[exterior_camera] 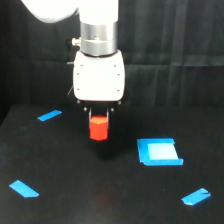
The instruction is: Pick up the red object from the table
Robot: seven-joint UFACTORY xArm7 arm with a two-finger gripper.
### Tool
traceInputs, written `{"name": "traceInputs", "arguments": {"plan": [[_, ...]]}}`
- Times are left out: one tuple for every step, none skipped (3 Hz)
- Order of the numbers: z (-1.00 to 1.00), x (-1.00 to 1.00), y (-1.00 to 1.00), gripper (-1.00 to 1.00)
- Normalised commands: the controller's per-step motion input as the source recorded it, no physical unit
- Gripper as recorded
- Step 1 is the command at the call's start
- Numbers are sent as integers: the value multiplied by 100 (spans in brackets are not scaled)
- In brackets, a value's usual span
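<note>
The arm is cut off at the top edge of the exterior view; only its white link, metal collar and white gripper body show. The gripper (pixel 99 116) has short dark fingers (pixel 87 111), largely lost against the dark background, and their tips are hard to make out. They pinch the top of the red object (pixel 98 128) from either side. The block hangs directly under the gripper body, and whether its base touches the table (pixel 70 170) or sits just above it cannot be told.

The table is flat and matte black; behind it hangs a black curtain (pixel 170 35).

Count: one red block; one flat blue square piece (pixel 159 151), lying to the exterior view's right of the block and apart from it; three blue tape strips (pixel 49 115), (pixel 24 188), (pixel 196 196).
</note>
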Motion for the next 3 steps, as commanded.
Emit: {"name": "traceInputs", "arguments": {"plan": [[74, -2, 9, -100], [67, 9, 7, -99], [75, 7, 12, -99]]}}
